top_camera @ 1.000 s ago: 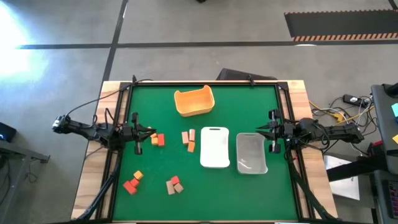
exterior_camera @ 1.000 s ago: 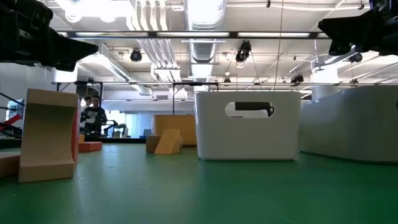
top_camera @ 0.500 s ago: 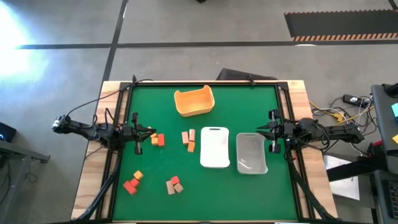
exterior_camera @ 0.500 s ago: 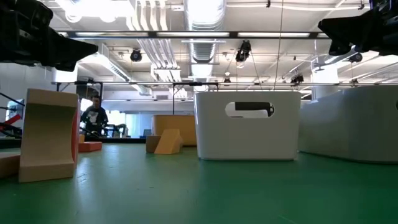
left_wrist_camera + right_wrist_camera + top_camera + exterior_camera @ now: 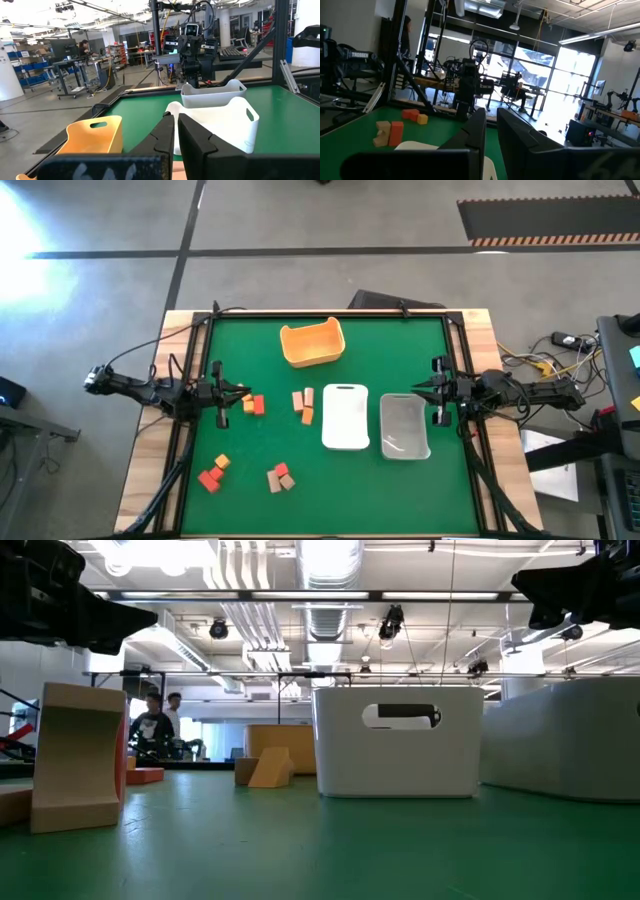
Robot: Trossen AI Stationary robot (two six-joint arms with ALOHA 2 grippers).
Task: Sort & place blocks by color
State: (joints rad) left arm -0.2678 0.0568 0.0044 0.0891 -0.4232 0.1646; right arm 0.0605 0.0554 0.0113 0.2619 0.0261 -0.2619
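blocks (image 5: 253, 405) lie in small clusters on the left half of the green table (image 5: 400, 350), none sorted. left tool (image 5: 222, 395) sits pressed together just beside the nearest cluster (right tool (image 5: 436, 393) also shut, by the trays); it should spread before descending

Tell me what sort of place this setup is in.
Probably a robotics lab or workshop: exposed ceiling ducts overhead, workbenches with equipment behind, and a green table with two arms on a bare concrete floor.
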